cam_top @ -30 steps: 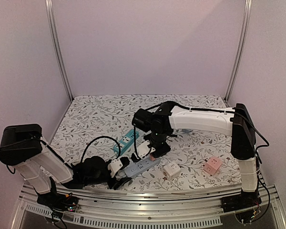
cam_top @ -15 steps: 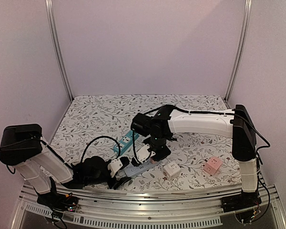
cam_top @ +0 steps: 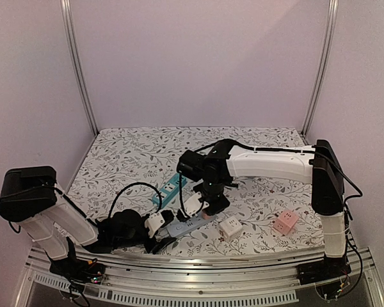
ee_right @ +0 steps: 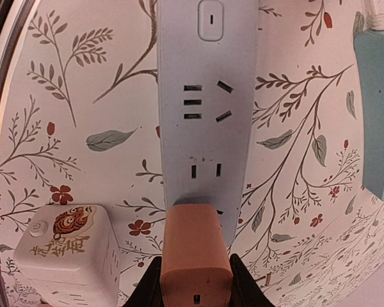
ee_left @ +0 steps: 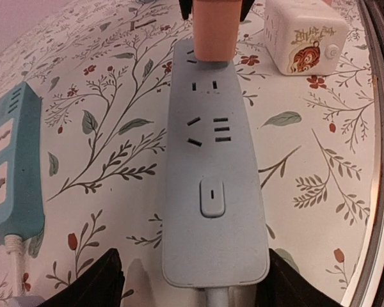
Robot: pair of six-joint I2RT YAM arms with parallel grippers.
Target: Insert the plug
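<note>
A grey-blue power strip lies near the table's front edge. It also shows in the left wrist view and the right wrist view. My right gripper is shut on a salmon plug block. It holds the block upright on the strip's far end socket. Whether the prongs are in is hidden. My left gripper is open, its jaws straddling the strip's cable end. There is a gap on one side.
A white cube adapter with a tiger picture sits just right of the strip. A pink cube adapter lies further right. A teal power strip lies behind, with a white cable.
My right gripper has barely moved the plug block on the strip's far end. The left arm and the strip have not moved.
</note>
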